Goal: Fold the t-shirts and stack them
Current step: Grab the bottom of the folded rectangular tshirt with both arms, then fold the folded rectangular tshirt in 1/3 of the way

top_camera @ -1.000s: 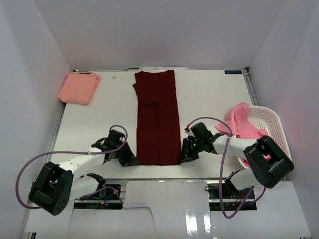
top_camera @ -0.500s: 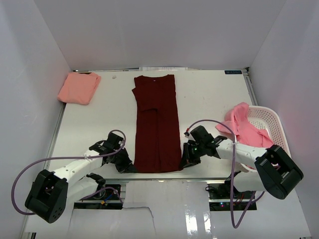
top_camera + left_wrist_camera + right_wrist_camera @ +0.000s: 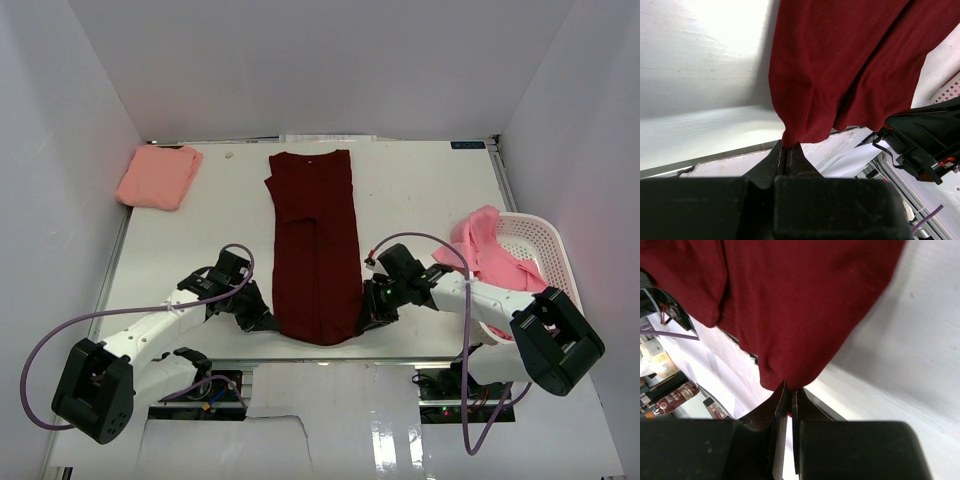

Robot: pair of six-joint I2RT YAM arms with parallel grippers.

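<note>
White walls box in the worktop (image 3: pixel 430 190); the maroon t-shirt (image 3: pixel 315 240) lies lengthwise down its middle, hem at the near edge. My left claw (image 3: pixel 788 148) and right claw (image 3: pixel 788 388) each pinch a hem corner. The pinches are thin, so uneven pulling could slip one and skew the fold. The salmon t-shirt (image 3: pixel 158 176) at the far left corner and the pink t-shirts (image 3: pixel 485 250) in the basket (image 3: pixel 548 250) at the right edge don't block me.

Table (image 3: pixel 420 200) with maroon shirt (image 3: pixel 315 250), salmon shirt (image 3: pixel 158 177)
</note>
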